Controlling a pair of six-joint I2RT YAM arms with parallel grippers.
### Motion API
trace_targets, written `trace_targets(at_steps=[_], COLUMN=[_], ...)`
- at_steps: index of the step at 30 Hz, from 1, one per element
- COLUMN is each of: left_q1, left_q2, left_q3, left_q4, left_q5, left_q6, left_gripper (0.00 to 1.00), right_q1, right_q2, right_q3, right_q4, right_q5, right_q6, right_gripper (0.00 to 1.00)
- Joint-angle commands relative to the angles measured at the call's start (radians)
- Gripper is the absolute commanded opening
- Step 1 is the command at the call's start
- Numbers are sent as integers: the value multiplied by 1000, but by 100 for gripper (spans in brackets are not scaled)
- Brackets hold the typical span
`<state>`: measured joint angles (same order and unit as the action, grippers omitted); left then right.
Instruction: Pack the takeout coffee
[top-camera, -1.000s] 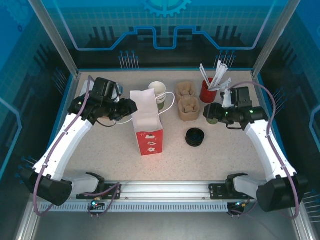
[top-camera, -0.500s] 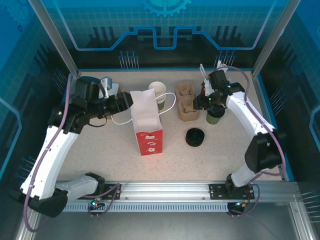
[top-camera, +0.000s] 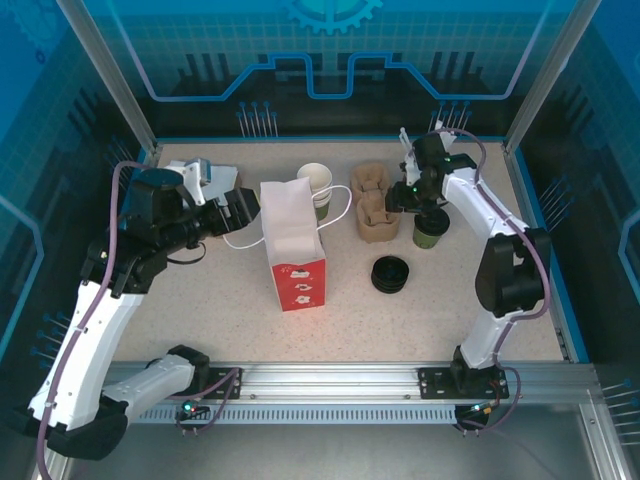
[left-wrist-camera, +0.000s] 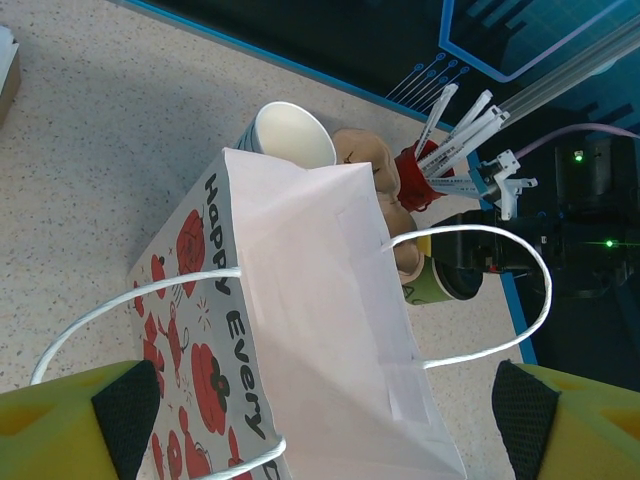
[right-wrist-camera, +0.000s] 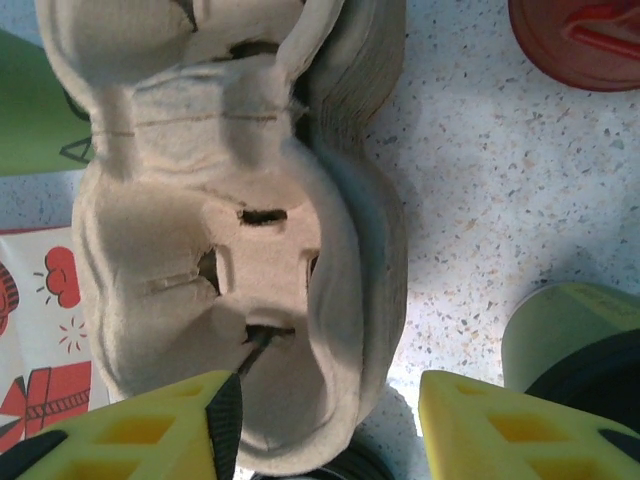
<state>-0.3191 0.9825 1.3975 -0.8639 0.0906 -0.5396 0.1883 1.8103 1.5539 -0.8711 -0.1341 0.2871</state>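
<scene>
The takeout coffee (top-camera: 428, 232), a cream-and-green paper cup with a round black lid, stands upright beside a lumpy moulded-pulp carrier stack (top-camera: 378, 215). The right gripper (right-wrist-camera: 330, 430) straddles the carrier, jaws apart. The left gripper (left-wrist-camera: 325, 400) is spread wide at a white paper bag (top-camera: 290, 225).

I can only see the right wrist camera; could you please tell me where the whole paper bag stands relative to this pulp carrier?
Observer: The paper bag stands upright on the table, just left of the stacked carriers.
Operator: Thank you. Is the left gripper holding it?
Observer: No, the left gripper is open, jaws wide apart, facing the bag's handles.
Operator: What stands behind the bag?
Observer: A lidless cup, its mouth open upward.
</scene>
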Motion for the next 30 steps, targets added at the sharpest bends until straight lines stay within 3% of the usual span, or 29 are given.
trace_targets(at_steps=[1, 8, 22, 30], left_q1=[2, 2, 2, 2], left_q2=[-7, -6, -4, -4], left_q3=[-9, -9, -13, -4], left_q4=[12, 7, 8, 17], left_q5=[-18, -12, -6, 8], left_q6=[24, 20, 17, 14], left_gripper=[90, 90, 90, 90], right_q1=[-19, -26, -47, -50], right_q2=[42, 70, 26, -12], right_q3=[41, 43, 18, 9], right_q4=[-7, 9, 39, 44], right_q5=[-62, -112, -178, -221], right_q6=[-6, 7, 30, 47], right_gripper=[50, 43, 16, 6])
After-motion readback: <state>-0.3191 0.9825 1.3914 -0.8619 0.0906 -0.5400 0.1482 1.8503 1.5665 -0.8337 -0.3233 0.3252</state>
